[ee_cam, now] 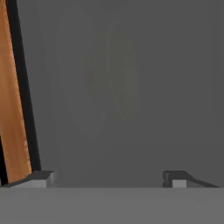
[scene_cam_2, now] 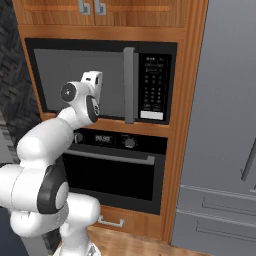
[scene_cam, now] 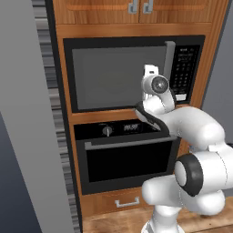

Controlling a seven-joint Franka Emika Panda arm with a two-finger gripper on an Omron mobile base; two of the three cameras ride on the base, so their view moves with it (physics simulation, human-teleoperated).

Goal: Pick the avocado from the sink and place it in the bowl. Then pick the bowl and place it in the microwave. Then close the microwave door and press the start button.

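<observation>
The white robot arm with dark joints (scene_cam: 191, 150) is closest to the cameras, bending up from the floor toward the wall of wooden cabinets (scene_cam_2: 185, 100). Its two-finger gripper (ee_cam: 109, 177) points straight at the big grey window of the black-framed microwave door (scene_cam: 118, 75), and the two small dark finger tips (ee_cam: 41, 177) stand far apart with nothing between them. The door is shut, with its tall grey bar handle (scene_cam_2: 129, 85) at the right edge of the window. Through the glass a faint pale round shape (ee_cam: 116, 76) shows (too dim to tell what it is). The black keypad panel (scene_cam_2: 152, 85) sits just right of the handle. Under the microwave (scene_cam_2: 100, 82) is a black oven with round knobs (scene_cam: 125, 154). A grey fridge (scene_cam_2: 225, 130) stands beside the cabinets
</observation>
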